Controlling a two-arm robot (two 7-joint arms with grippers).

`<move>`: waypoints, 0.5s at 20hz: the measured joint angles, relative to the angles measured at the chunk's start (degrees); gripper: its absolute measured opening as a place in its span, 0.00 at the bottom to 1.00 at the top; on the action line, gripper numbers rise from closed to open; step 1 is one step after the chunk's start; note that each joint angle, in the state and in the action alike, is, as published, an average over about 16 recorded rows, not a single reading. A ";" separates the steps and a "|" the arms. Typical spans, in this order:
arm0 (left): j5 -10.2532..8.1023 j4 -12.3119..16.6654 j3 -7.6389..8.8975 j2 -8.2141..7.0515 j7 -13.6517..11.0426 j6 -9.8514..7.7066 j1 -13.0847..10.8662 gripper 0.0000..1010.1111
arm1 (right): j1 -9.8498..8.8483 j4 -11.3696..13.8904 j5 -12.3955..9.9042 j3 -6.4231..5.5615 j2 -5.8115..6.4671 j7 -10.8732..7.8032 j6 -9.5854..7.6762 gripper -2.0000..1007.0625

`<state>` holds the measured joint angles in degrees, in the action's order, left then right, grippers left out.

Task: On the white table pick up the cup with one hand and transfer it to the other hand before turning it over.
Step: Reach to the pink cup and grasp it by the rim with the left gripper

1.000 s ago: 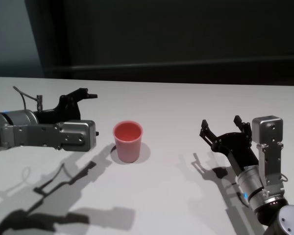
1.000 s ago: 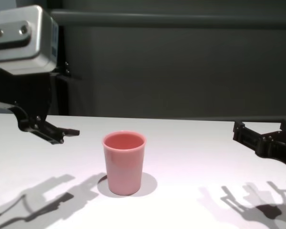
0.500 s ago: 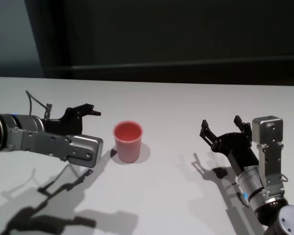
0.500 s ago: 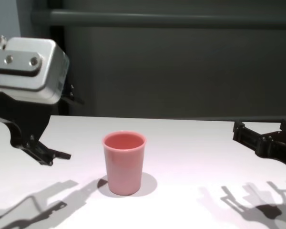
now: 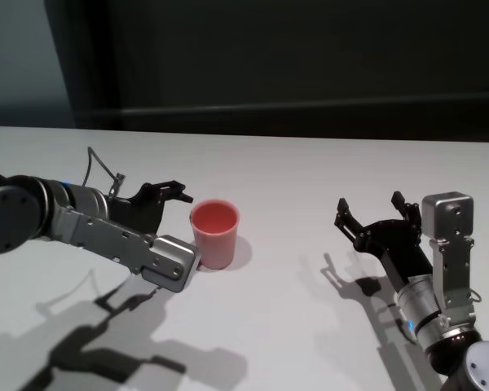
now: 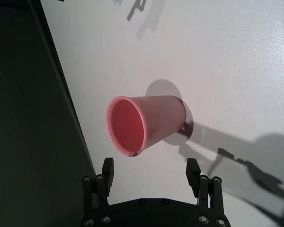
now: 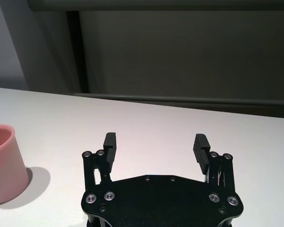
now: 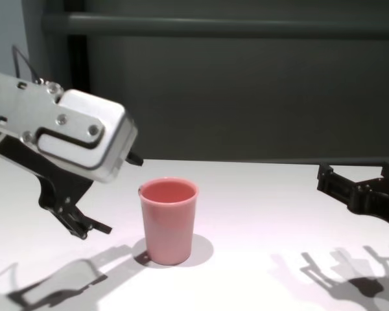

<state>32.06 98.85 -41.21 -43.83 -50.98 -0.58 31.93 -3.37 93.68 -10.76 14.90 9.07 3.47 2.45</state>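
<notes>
On the white bench [image 5: 310,179] you see the pink cup [image 5: 214,235] standing upright, mouth up. It stands just ahead of your left pincer [image 6: 151,172], which is wide open and holds nothing. Your right pincer [image 7: 155,146], also open and empty, is well apart from it.

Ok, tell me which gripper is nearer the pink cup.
Left. The left gripper sits open right beside the cup, on its left, not touching it. The right gripper is open too, well off to the cup's right above the white table.
</notes>
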 joint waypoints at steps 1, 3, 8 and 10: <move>0.36 -0.54 -0.65 0.41 -0.44 0.37 0.68 0.99 | 0.00 0.00 0.00 0.00 0.00 0.00 0.00 0.99; 1.00 -1.69 -1.90 1.27 -1.24 1.11 1.97 0.99 | 0.00 0.00 0.00 0.00 0.00 0.00 0.00 0.99; 1.79 -4.49 -4.36 3.24 -2.92 2.65 4.57 0.99 | 0.00 0.00 0.00 0.00 0.00 0.00 0.00 0.99; 1.87 -5.53 -5.15 3.96 -3.52 3.14 5.44 0.99 | 0.00 0.00 0.00 0.00 0.00 0.00 0.00 0.99</move>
<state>33.93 93.32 -46.36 -39.87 -54.50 2.56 37.36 -3.37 93.68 -10.76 14.90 9.07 3.47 2.45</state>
